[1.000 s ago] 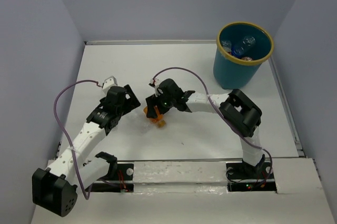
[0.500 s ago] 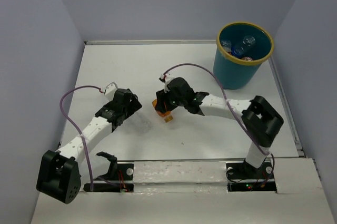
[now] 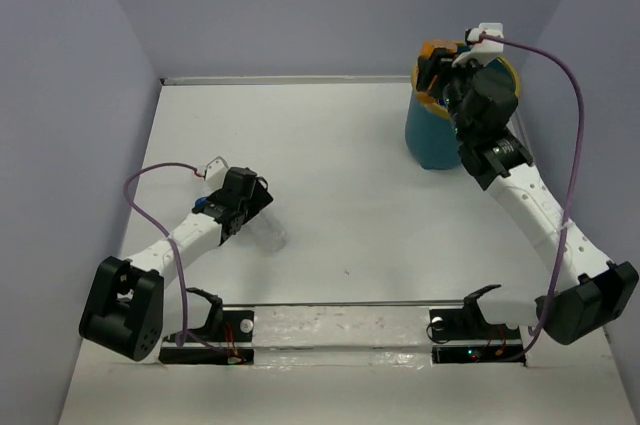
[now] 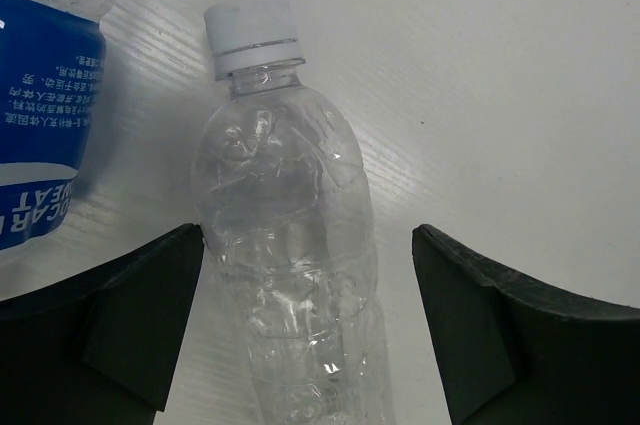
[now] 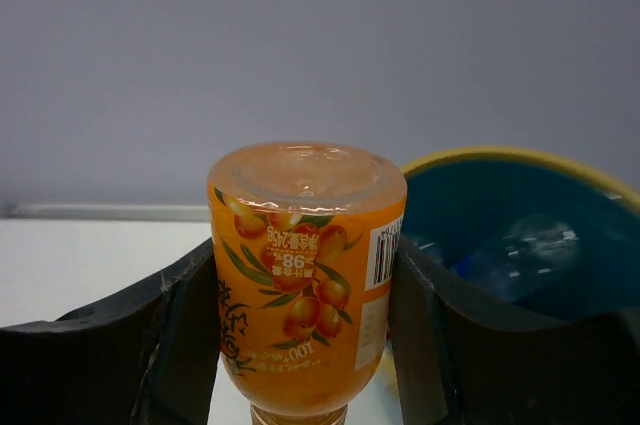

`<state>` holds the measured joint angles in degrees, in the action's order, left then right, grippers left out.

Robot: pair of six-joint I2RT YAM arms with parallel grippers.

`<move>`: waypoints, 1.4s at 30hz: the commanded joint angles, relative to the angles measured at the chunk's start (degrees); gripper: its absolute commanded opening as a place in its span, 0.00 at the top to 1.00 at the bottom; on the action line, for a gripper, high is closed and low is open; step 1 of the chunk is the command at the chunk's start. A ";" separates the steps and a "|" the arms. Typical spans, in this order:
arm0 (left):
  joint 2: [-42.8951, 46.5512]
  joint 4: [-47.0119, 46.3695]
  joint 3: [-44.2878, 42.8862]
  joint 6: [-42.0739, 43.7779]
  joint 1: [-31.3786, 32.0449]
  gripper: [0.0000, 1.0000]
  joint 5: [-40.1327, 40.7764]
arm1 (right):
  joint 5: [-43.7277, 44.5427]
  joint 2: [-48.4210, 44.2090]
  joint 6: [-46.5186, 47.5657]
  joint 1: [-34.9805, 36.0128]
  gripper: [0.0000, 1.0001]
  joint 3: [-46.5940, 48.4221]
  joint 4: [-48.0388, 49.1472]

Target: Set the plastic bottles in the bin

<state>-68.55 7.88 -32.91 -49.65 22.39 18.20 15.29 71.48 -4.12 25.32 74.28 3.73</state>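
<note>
Drop step for the right gripper [image 3: 440, 63]: clamped on the orange bottle [image 5: 305, 275], it hangs at the bin's [image 3: 428, 140] left rim. The bottle's long axis runs across the fingers, base up, neck down. Next call, likely: carry it over the opening, then release. The left gripper [image 4: 305, 330], jaws wide apart, straddles a clear bottle [image 4: 285, 235] lying on the table [image 4: 520, 95], cap pointing away from the wrist.
</note>
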 commanded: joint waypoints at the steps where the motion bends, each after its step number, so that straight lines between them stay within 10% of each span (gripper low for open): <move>1: -0.17 -5.41 1.62 -1.06 -0.16 0.07 1.14 | 8.88 7.17 9.39 -8.60 0.70 6.83 0.58; 6: -2.20 -7.17 1.97 -0.89 -0.07 0.27 1.05 | 5.37 10.87 4.30 -16.17 0.66 7.81 -1.18; 10: -2.46 -9.28 3.46 -0.45 -0.07 0.38 0.61 | 4.66 10.87 -0.53 -17.41 0.07 6.32 -2.93; 12: -2.29 -10.42 3.90 -0.19 -0.07 0.48 0.09 | 2.65 9.04 -1.76 -17.41 0.01 5.53 -3.37; 23: -0.97 -12.45 2.85 2.45 0.11 1.00 -4.21 | -24.83 -5.64 -14.40 -15.57 0.02 -1.32 -5.49; 30: 4.73 -14.90 -0.22 3.41 4.14 1.00 -7.73 | -33.83 -6.10 -18.99 2.70 0.05 -12.40 3.21; 42: 16.17 -22.98 -3.66 7.11 9.69 1.00 -13.80 | -43.41 2.77 -27.52 14.22 0.03 -22.07 13.50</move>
<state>-55.07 -7.75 -34.92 -43.64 31.88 8.03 -22.68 72.84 -28.58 35.66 52.49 8.40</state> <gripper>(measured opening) 0.690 0.962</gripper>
